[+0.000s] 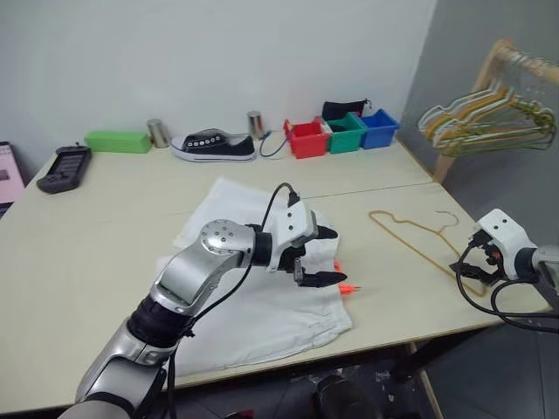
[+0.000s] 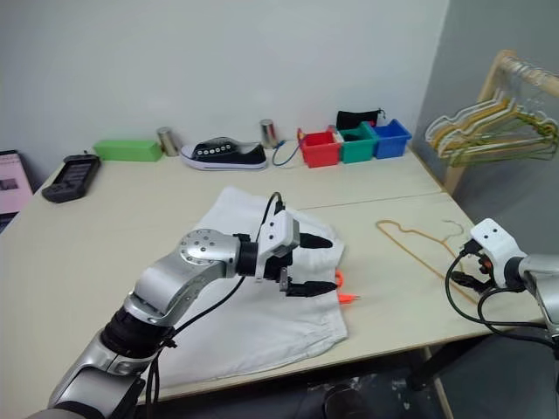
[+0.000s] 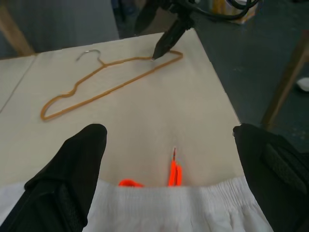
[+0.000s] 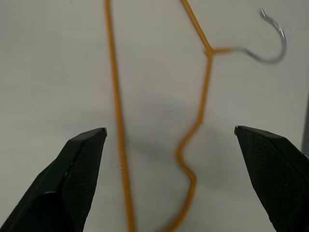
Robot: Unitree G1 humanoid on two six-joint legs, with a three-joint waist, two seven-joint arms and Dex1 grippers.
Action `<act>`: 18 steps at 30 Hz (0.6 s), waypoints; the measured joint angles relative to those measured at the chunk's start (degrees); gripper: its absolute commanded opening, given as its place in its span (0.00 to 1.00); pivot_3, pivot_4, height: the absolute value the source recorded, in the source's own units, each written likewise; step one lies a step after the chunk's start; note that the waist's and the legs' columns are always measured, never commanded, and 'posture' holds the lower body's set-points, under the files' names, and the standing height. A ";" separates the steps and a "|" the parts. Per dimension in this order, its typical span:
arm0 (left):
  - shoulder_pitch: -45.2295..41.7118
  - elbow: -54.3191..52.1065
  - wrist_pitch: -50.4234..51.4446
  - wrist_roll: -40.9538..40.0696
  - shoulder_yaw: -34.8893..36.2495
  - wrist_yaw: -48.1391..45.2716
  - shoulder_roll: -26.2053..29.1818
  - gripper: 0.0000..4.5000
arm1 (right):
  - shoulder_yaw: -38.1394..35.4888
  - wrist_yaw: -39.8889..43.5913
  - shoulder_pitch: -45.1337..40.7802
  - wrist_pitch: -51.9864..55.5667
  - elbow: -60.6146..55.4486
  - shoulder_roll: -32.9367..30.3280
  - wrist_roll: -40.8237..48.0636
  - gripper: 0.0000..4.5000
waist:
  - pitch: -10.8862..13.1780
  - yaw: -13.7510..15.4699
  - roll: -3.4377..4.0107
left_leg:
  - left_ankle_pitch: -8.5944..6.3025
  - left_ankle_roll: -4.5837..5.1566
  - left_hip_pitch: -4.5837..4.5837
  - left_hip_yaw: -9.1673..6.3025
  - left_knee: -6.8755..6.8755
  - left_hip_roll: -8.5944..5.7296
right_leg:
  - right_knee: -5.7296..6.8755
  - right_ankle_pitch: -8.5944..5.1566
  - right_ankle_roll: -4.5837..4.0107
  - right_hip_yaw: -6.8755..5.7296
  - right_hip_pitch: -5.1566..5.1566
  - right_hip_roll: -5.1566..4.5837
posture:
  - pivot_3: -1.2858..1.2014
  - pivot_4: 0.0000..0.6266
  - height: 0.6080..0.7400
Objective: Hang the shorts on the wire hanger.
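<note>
The white shorts (image 1: 253, 305) lie flat on the table, with the waistband and orange drawstring tips (image 3: 173, 171) toward the right. My left gripper (image 1: 332, 256) hovers open over the waistband and holds nothing. To the right of the shorts, the yellow wire hanger (image 1: 435, 231) lies flat on the table, its silvery hook (image 4: 270, 50) pointing to the far side. My right gripper (image 4: 170, 129) is open just above the hanger's near end by the table's right edge. The wire (image 4: 116, 96) runs between its spread fingers, which do not grip it.
Along the far edge of the table (image 1: 87, 262) stand red, green and blue bins (image 1: 341, 133), a black shoe (image 1: 214, 145), two metal cans, a green box (image 1: 118, 140) and a black device (image 1: 63, 168). A wooden rack with a bunch of hangers (image 1: 489, 122) stands off the right side.
</note>
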 measured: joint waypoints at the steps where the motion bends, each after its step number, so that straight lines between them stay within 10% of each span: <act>1: -0.53 0.87 -0.30 0.38 -0.18 0.01 -0.74 0.99 | 0.24 0.07 -0.44 -0.47 1.25 0.00 -0.06 1.00 | 0.01 -0.32 -0.01 | 0.00 0.00 0.01 0.00 0.00 -0.01 | -0.01 -0.03 -0.05 0.00 0.04 -0.01 | 0.38 0.08 1.00; 15: -1.47 5.21 -2.50 4.14 -2.50 -1.85 -5.10 0.99 | 5.41 4.56 -15.68 -8.63 30.25 5.10 -2.30 1.00 | 0.06 -3.65 -0.04 | 0.01 0.00 0.43 -0.01 0.00 -0.04 | -0.05 -0.03 -0.04 0.05 0.45 -0.01 | 0.39 0.09 1.00; 18: -2.01 6.14 -2.52 4.63 -2.47 -2.52 -4.99 1.00 | 5.51 6.95 -18.50 -9.89 35.22 6.32 -2.27 0.88 | 0.06 -3.85 -0.05 | 0.00 0.00 0.45 -0.01 0.00 -0.04 | -0.06 -0.03 -0.03 0.06 0.48 -0.01 | 0.39 0.09 1.00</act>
